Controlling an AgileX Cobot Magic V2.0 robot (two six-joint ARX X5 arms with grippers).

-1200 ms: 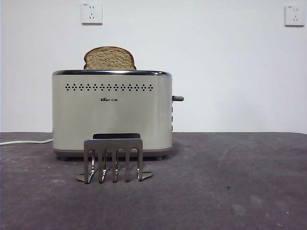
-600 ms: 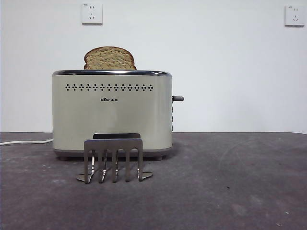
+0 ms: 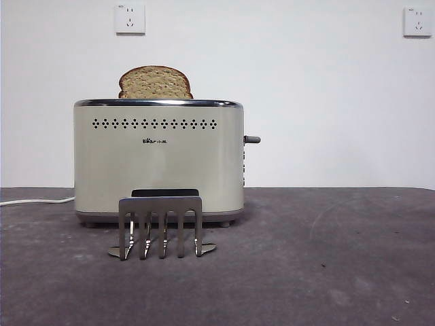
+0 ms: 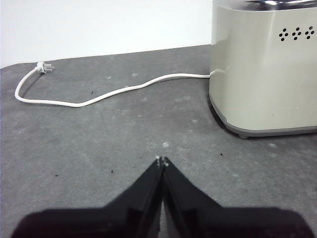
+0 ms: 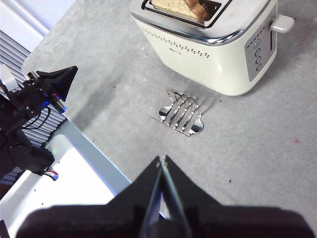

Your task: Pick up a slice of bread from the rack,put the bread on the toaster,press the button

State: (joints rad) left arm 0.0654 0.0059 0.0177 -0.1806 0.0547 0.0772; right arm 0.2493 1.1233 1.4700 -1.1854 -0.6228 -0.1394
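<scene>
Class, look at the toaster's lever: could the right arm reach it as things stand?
Probably yes. The lever sticks out bare from the toaster, nothing stands beside it, and the right end effector, jaws shut, hangs above open table.

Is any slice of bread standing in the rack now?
No, the rack holds nothing in its slots, and the slice of bread sticks up from the toaster behind it.

We are noting a dark grey surface (image 3: 326,272), scuffed and flecked with pale marks and small dark crumbs. A white power cord (image 4: 99,94) is lying across it in a loose curve, its plug (image 4: 43,67) resting unplugged near the far edge. Two white wall sockets (image 3: 130,19) (image 3: 416,22) are sitting high on the plain white wall (image 3: 326,102) behind.
</scene>
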